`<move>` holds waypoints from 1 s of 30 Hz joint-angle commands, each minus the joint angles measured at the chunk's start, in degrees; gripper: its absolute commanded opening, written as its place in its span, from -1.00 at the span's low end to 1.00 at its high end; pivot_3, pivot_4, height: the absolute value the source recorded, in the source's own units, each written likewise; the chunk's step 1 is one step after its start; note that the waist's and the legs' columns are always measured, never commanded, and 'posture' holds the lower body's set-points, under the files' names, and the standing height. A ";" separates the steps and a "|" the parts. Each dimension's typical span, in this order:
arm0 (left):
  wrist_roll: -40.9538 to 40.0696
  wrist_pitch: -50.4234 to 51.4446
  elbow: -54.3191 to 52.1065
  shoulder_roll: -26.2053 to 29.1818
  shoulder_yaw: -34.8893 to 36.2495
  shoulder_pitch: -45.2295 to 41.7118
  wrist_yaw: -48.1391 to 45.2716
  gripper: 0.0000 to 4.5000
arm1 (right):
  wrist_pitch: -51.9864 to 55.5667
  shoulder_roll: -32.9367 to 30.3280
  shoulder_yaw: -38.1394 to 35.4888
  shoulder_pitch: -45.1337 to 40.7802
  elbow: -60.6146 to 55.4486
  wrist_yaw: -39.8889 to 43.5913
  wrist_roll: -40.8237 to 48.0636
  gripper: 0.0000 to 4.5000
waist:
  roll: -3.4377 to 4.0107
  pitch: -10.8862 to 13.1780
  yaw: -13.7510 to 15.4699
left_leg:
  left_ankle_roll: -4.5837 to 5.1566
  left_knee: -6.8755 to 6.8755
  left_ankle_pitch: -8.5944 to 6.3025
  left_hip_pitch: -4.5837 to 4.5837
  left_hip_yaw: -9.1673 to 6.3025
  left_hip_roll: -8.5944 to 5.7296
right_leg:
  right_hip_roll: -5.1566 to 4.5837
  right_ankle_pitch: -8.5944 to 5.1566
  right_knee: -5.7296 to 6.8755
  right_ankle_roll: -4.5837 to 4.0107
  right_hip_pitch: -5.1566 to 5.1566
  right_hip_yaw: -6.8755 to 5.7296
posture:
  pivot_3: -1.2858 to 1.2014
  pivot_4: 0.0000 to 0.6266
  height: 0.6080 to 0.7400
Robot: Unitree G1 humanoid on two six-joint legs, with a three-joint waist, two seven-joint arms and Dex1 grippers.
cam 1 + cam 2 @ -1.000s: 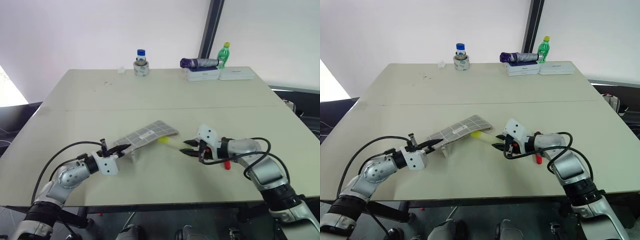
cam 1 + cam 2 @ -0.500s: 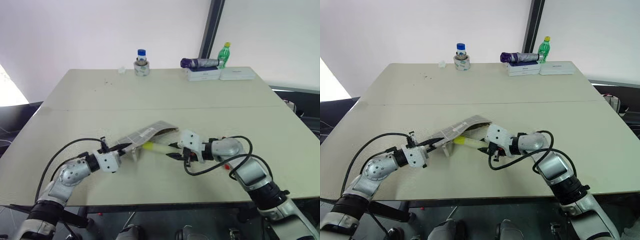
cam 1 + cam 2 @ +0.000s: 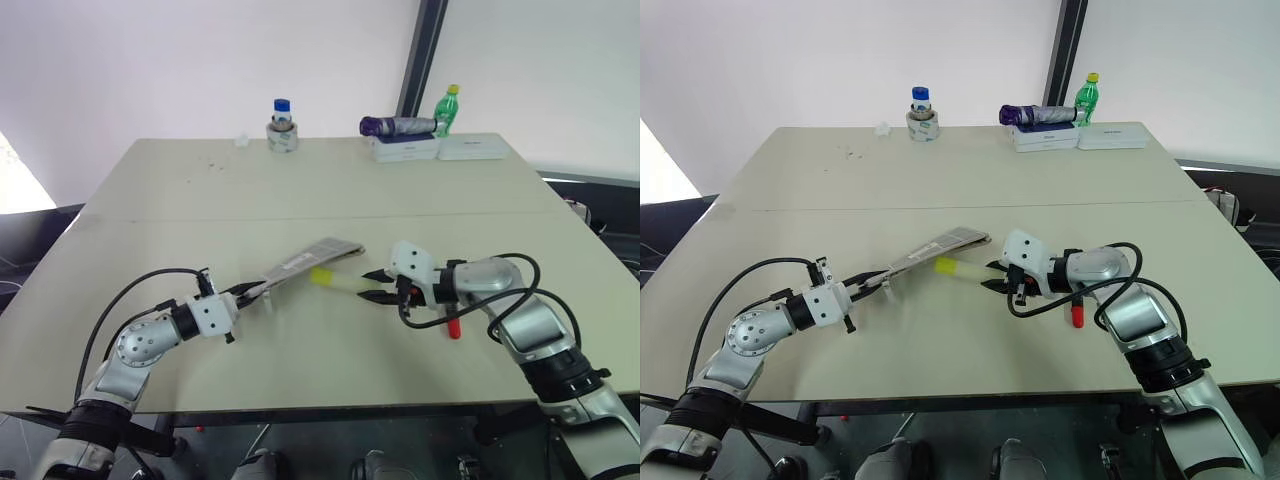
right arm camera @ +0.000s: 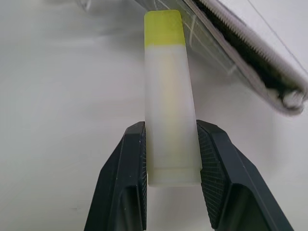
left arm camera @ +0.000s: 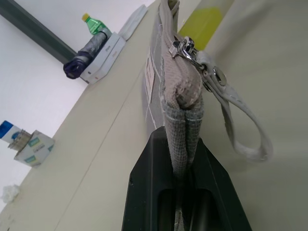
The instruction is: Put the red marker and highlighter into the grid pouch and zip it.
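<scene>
Between the jaws of the right gripper (image 3: 377,286) sits the highlighter (image 3: 337,282), clamped at its pale rear end, with its yellow cap pointing away from the jaws toward the grid pouch (image 3: 308,261). The cap is just beside the open zipper edge of the pouch, not inside it as far as I can see. The jaws of the left gripper (image 3: 243,293) are closed tight on one corner of the pouch, beside the zipper pull (image 5: 188,48) and its pale loop strap (image 5: 239,121), and they hold the pouch lifted and tilted above the surface (image 3: 300,190). Behind the right jaws, under the arm, the red marker (image 3: 452,327) lies on the surface, well apart from the pouch. At the far edge of the surface stand a small bottle with a blue cap (image 3: 282,124), a green bottle (image 3: 448,110) and white boxes (image 3: 440,148).
</scene>
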 commanded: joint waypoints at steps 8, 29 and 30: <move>2.39 -1.63 2.53 0.72 1.97 -2.00 2.96 -1.00 | 5.24 -7.83 -6.56 0.90 -2.49 7.49 7.95 -0.60 | -0.01 -0.01 0.20 | 0.08 0.06 -0.05 0.00 -0.01 -0.03 | -0.08 0.00 0.00 -0.01 0.04 0.00 | 0.03 -0.52 1.00; 4.93 -3.86 2.25 0.99 0.92 -1.60 3.48 -1.00 | 0.35 -2.02 -4.00 -2.27 5.76 0.92 1.61 -0.60 | 0.00 0.00 0.11 | 0.04 0.07 -0.02 0.00 0.02 -0.02 | -0.03 0.01 0.01 -0.01 0.02 0.00 | 0.03 -0.52 1.00; 5.33 -4.19 2.30 1.08 0.75 -1.58 3.45 -1.00 | -0.06 -2.02 -3.67 -2.56 6.07 0.85 1.08 -0.60 | 0.00 0.00 0.11 | 0.04 0.07 -0.02 0.00 0.02 -0.02 | -0.03 0.01 0.01 -0.01 0.02 -0.01 | 0.03 -0.52 1.00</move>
